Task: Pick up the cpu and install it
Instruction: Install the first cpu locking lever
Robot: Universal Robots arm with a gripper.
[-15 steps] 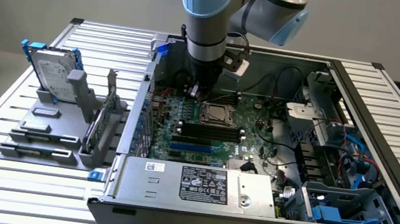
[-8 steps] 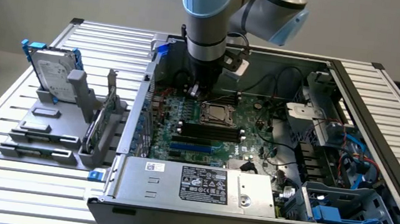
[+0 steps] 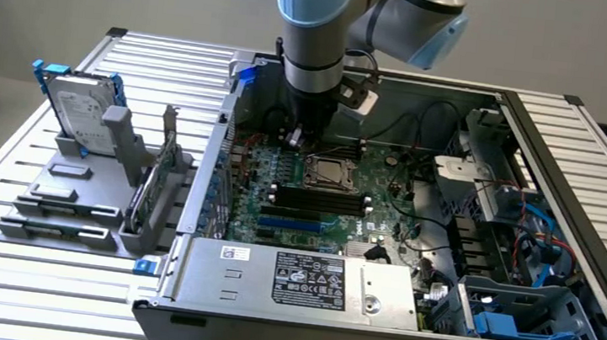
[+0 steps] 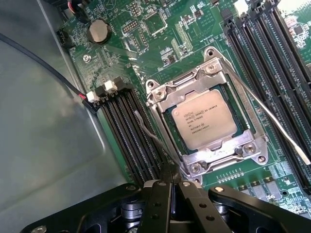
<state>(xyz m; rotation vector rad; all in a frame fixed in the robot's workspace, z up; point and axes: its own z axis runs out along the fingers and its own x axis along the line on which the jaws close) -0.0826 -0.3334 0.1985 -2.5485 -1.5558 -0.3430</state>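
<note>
One small flat square cpu [image 4: 204, 119] with a dull silvery printed top lies seated inside the dark metal-framed motherboard socket [image 4: 160, 92]. The black gripper [image 4: 171, 170] has its fingers pressed together and holds nothing. Its tips are just beside a corner of the socket frame, at a thin wire lever [image 4: 150, 131]. The exterior view adds the open grey computer case [image 3: 202, 193] and, outside it at the exterior view's left, an upright silver hard drive with blue brackets [image 3: 79, 104].
</note>
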